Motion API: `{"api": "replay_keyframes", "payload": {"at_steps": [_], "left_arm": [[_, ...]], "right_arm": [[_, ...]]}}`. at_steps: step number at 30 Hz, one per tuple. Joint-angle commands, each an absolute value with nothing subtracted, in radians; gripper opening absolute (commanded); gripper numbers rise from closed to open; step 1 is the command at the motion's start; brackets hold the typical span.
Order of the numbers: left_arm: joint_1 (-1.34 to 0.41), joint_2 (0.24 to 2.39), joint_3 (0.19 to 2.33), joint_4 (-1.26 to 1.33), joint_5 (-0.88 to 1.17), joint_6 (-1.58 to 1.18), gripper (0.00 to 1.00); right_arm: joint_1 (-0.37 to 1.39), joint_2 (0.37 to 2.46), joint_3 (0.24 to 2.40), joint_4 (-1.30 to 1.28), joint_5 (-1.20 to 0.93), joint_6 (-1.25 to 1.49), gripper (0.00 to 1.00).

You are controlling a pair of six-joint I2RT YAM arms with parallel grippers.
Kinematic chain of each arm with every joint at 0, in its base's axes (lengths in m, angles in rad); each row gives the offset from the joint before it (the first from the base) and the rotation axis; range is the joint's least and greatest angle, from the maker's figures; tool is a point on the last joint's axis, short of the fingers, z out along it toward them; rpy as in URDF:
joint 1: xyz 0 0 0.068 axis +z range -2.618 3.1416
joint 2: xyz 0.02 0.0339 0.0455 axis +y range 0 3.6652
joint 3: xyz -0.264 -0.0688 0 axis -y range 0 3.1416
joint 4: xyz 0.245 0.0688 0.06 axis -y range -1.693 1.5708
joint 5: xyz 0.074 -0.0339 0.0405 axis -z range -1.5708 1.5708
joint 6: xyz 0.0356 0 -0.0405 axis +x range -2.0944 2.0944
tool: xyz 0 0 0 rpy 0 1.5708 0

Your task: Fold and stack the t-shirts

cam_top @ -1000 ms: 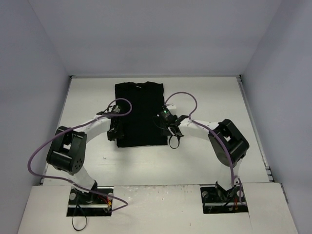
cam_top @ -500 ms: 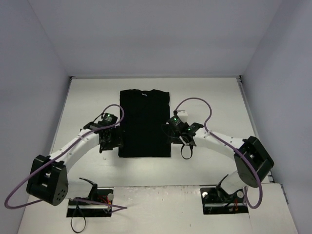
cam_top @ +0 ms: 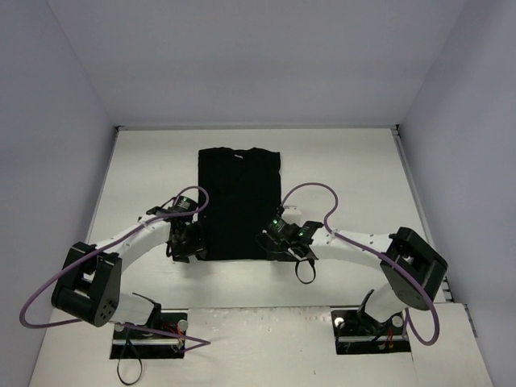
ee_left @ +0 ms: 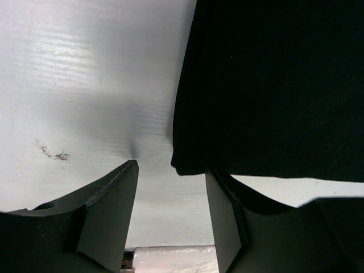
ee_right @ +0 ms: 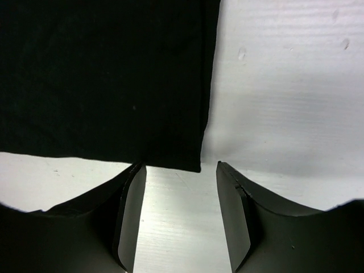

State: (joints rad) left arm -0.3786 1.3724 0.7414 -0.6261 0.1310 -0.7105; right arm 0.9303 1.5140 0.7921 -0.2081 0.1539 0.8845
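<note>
Currently, the t-shirt (cam_top: 239,201) lies flat at the middle of the table (cam_top: 355,185) as a long narrow rectangle, no sleeves showing, with the collar at 12 o'clock and the hem at 6 o'clock. The left gripper (cam_top: 187,244) sits at the 7 o'clock hem corner and the right gripper (cam_top: 278,246) at the 5 o'clock corner. Both wrist views show the jaws partly open and holding nothing, each corner lying just ahead of the gap. Expect the cloth to be light, limp and layered: it will likely sag, drag on the surface and shed its lower layers if pinched shallowly. Take hold at both hem corners together, jaws low against the table and closing over all layers, then carry the hem evenly toward 12 o'clock.
</note>
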Motion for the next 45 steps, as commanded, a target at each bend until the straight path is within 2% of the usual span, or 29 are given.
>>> {"api": "replay_keyframes", "payload": {"at_steps": [1, 10, 16, 20, 26, 30, 36, 38, 42, 44, 45], "left_arm": [[-0.38, 1.373, 0.731, -0.557, 0.125, -0.718, 0.48], [-0.38, 1.413, 0.709, -0.502, 0.15, -0.712, 0.47], [-0.379, 1.358, 0.722, -0.52, 0.141, -0.703, 0.48], [-0.376, 1.393, 0.744, -0.521, 0.135, -0.69, 0.48], [-0.374, 1.426, 0.75, -0.502, 0.142, -0.689, 0.46], [-0.374, 1.44, 0.741, -0.5, 0.124, -0.687, 0.42], [-0.374, 1.46, 0.731, -0.489, 0.125, -0.688, 0.23], [-0.374, 1.458, 0.726, -0.485, 0.127, -0.688, 0.19], [-0.373, 1.461, 0.725, -0.479, 0.128, -0.685, 0.1], [-0.374, 1.463, 0.725, -0.479, 0.125, -0.683, 0.01], [-0.373, 1.463, 0.726, -0.474, 0.124, -0.679, 0.0]], "right_arm": [[0.959, 1.558, 0.826, -0.209, 0.213, 0.946, 0.5], [0.996, 1.636, 0.835, -0.198, 0.244, 0.962, 0.49], [0.997, 1.542, 0.813, -0.204, 0.241, 0.986, 0.49], [0.989, 1.456, 0.801, -0.229, 0.256, 1.011, 0.53], [0.969, 1.475, 0.817, -0.238, 0.278, 1.006, 0.54], [0.969, 1.538, 0.834, -0.238, 0.288, 1.009, 0.54], [0.971, 1.612, 0.841, -0.233, 0.311, 1.02, 0.52], [0.969, 1.634, 0.843, -0.231, 0.314, 1.014, 0.49], [0.971, 1.675, 0.831, -0.21, 0.299, 1.009, 0.34], [0.972, 1.688, 0.822, -0.206, 0.285, 1.007, 0.16], [0.973, 1.688, 0.817, -0.206, 0.283, 1.002, 0.08]]}}
